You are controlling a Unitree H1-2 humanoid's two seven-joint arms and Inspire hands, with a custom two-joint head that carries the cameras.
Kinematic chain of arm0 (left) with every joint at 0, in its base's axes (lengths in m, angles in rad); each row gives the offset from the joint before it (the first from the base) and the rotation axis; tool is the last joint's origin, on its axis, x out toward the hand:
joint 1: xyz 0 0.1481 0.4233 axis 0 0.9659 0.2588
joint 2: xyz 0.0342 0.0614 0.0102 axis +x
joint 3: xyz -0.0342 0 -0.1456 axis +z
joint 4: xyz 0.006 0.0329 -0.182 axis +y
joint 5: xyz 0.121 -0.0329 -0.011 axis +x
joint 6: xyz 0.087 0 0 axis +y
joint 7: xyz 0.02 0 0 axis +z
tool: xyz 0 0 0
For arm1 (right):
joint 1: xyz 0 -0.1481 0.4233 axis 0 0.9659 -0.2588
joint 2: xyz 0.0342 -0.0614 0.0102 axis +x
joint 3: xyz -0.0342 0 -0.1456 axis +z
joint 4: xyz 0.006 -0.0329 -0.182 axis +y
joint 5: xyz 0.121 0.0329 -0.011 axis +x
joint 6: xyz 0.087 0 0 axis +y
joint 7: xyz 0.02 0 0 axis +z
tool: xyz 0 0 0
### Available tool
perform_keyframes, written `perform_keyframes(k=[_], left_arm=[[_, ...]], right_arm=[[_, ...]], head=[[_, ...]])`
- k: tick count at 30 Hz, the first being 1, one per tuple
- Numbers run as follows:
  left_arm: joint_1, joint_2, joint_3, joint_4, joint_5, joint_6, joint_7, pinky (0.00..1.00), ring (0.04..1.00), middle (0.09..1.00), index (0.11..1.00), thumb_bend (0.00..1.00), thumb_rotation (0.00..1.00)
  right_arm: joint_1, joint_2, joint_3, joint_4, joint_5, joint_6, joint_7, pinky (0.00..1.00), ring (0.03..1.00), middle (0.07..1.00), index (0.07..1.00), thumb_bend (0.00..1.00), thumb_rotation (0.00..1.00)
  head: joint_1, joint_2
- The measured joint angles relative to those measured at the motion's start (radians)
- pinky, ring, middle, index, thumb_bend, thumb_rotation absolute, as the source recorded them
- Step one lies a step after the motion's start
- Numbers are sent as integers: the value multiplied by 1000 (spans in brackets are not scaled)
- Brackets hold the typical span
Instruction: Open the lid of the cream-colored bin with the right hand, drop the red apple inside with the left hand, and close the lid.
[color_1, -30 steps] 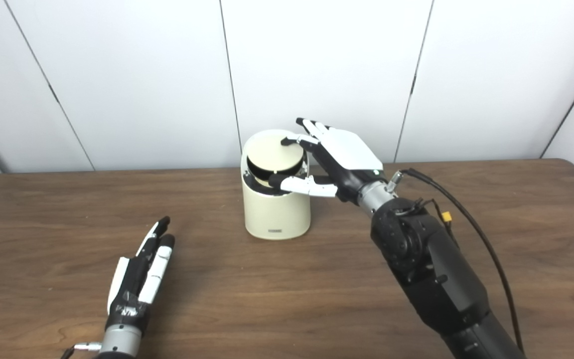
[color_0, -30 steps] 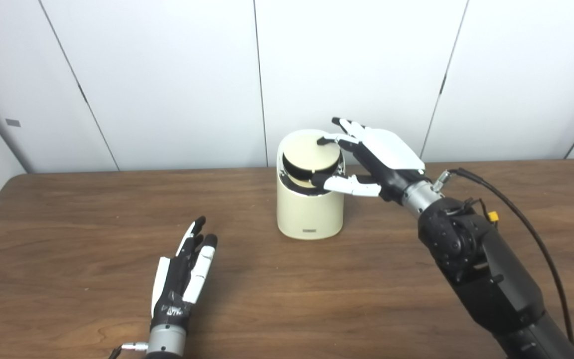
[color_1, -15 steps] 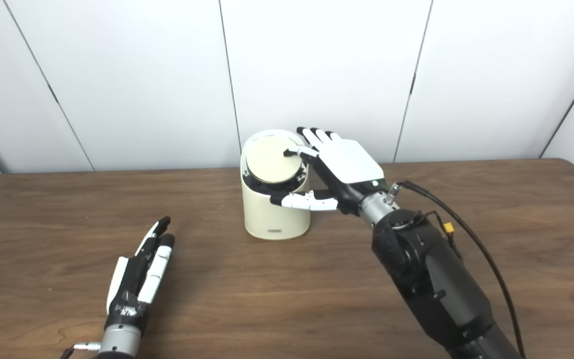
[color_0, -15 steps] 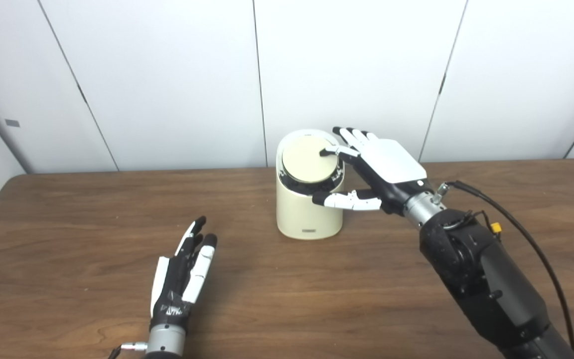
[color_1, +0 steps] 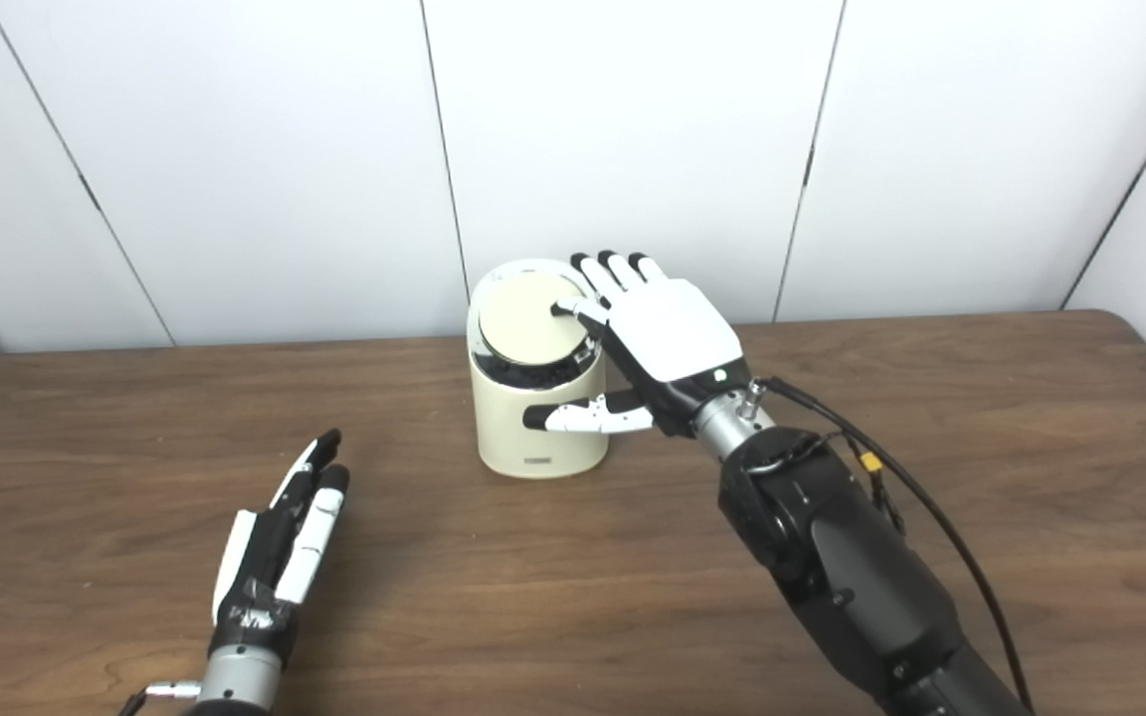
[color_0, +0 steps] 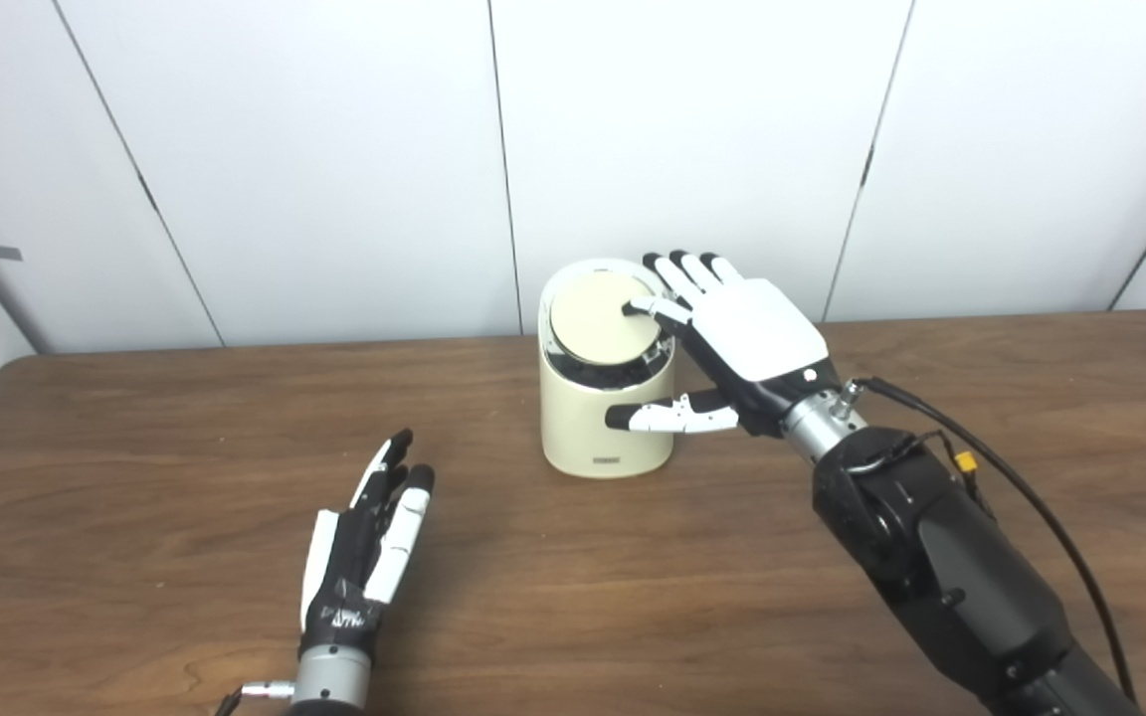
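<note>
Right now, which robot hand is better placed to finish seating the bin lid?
The right robot hand. Its fingers already rest on the lid of the cream bin, which looks nearly flat. The left robot hand is held open above the table, well short of the bin.

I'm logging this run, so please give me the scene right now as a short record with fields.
bin: cream-colored cylindrical bin, upright near the table's far edge
lid: round cream lid, lying flat in the bin's top, closed
right hand: open, a fingertip on the lid, thumb beside the bin wall
left hand: open, empty, held above the table
apple: none in view
table: brown wooden table
</note>
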Motion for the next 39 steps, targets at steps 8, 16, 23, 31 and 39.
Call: perform_keyframes(k=[8, 16, 23, 31, 39], left_arm=[[0, -1, -1, -13, 0, 9, -1, 918, 963, 979, 968, 653, 881], [0, -4, -2, -15, 1, 16, -1, 927, 968, 981, 966, 656, 887], [0, -4, -2, -15, 1, 16, -1, 917, 968, 980, 968, 652, 887], [0, -3, -8, -15, 2, 16, -1, 905, 964, 978, 964, 664, 882], [0, -1, -9, -14, 17, 16, -1, 921, 977, 983, 969, 669, 888]], right_arm=[[-10, 1, 2, -5, -51, 8, 25, 1000, 1000, 1000, 737, 616, 1000], [-17, 4, -2, -12, -60, 14, 40, 1000, 1000, 1000, 730, 620, 1000], [-16, 3, -1, -30, -60, 13, 66, 1000, 1000, 1000, 755, 607, 995], [-1, 2, 2, -66, -60, 11, 96, 1000, 1000, 1000, 761, 604, 1000], [16, 4, 14, -107, -74, 7, 126, 1000, 1000, 1000, 745, 594, 989]], head=[[6, 12], [6, 17], [9, 20], [14, 26], [17, 31]])
